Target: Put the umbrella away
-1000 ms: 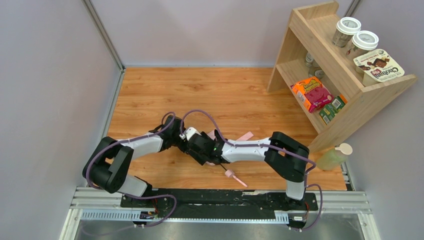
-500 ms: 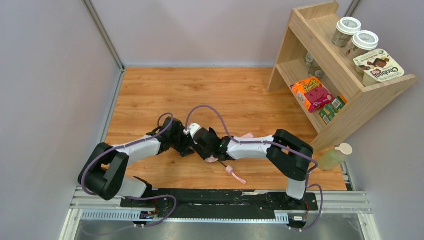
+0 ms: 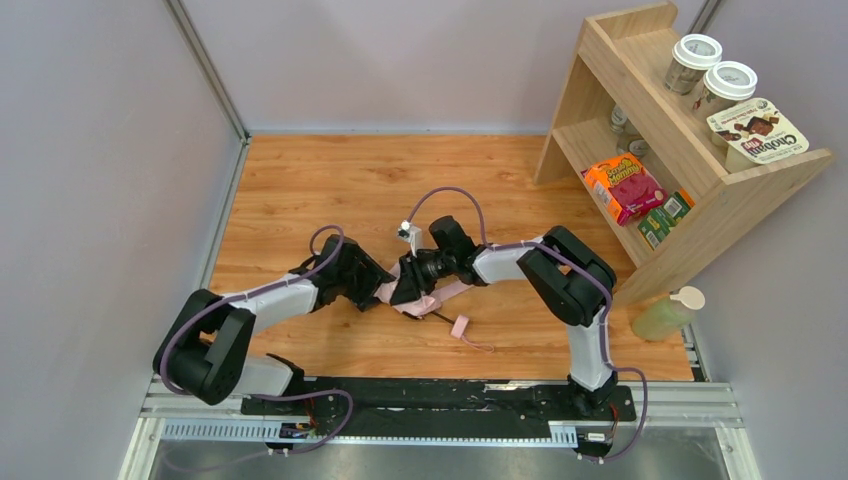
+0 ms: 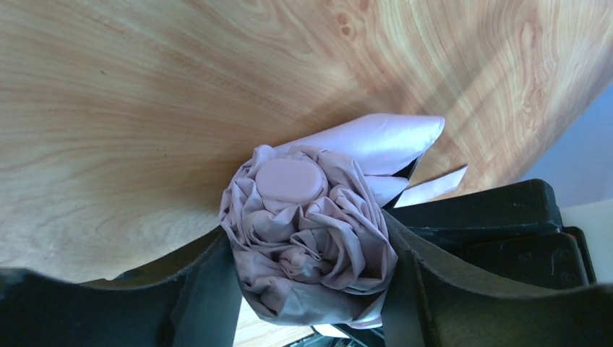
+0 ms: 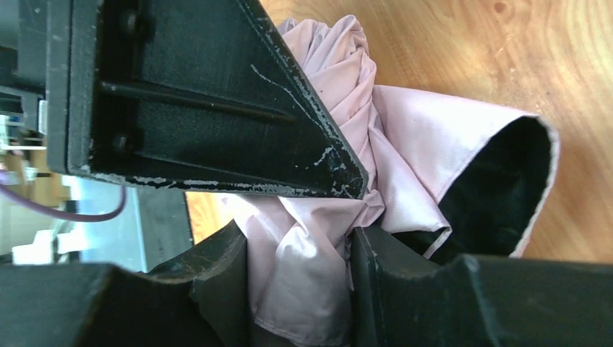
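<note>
The pale pink folded umbrella (image 3: pixel 440 297) lies on the wooden table between the two arms, its strap and small end piece (image 3: pixel 461 326) trailing toward the near edge. My left gripper (image 3: pixel 382 292) is closing on the umbrella's bunched tip end (image 4: pixel 307 231); the round pink cap (image 4: pixel 290 181) faces the left wrist camera. My right gripper (image 3: pixel 410 291) is shut on a fold of the pink fabric (image 5: pixel 300 267), close against the left gripper's black finger (image 5: pixel 217 101). A loose panel (image 5: pixel 463 152) flares open beside it.
A wooden shelf (image 3: pixel 720 190) stands at the right with jars (image 3: pixel 694 62), a yogurt box (image 3: pixel 757 135) and an orange snack box (image 3: pixel 624 187). A pale green bottle (image 3: pixel 668 313) stands at the table's right front. Grey walls close in left and back.
My right arm has folded in and swung its wrist toward the back, its gripper now pointing down-left at the umbrella. The umbrella shifted slightly; the strap end moved a little toward the back. The left gripper opened and is closing on it again.
</note>
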Available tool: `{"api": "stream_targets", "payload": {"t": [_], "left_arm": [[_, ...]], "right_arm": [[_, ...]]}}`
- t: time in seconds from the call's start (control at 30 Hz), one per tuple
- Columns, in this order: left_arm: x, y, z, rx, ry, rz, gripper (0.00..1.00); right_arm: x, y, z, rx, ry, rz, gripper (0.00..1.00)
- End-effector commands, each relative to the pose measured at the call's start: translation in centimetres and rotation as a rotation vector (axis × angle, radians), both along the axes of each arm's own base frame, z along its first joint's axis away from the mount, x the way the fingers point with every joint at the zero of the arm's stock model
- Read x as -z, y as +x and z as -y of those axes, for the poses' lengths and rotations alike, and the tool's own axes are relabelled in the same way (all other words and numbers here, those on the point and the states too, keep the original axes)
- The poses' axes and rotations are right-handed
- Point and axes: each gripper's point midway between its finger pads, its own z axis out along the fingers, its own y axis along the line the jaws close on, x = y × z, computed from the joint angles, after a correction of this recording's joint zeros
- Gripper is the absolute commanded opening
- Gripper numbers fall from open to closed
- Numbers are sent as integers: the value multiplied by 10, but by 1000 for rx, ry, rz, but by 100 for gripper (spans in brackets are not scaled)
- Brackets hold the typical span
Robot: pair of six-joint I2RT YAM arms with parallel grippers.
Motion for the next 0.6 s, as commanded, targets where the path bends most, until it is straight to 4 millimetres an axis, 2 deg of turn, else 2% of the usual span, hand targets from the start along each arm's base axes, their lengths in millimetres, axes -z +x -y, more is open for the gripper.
{"api": "stream_targets", "payload": {"t": [0.0,0.03,0.07,0.1,0.23,0.3,0.37,0.43,0.53,0.57], "left_arm": [[56,-53,-23,40,129,-226,60],[59,-56,-26,34,134,-231,49],[59,-57,-27,26,131,-231,43],[58,-58,-28,22,135,-222,28],[55,-65,-36,1,160,-234,0],[54,-66,-37,-16,159,-249,0],[53,-68,-38,-27,159,-267,0],[53,-71,-40,-42,167,-293,0],[53,-73,-41,-52,181,-314,0],[53,-73,-41,-59,184,-324,0]], "right_arm": [[49,-34,22,-16,-111,-281,0],[48,-33,22,-18,-111,-290,0],[47,-31,21,-19,-113,-295,0],[47,-30,21,-10,-122,-299,0],[44,-18,24,49,-197,-271,0],[39,-11,29,96,-265,-219,16],[29,-9,31,114,-305,-150,26],[17,-6,33,147,-354,-62,46],[1,-4,38,179,-448,109,70],[-3,-7,38,173,-477,170,72]]}}
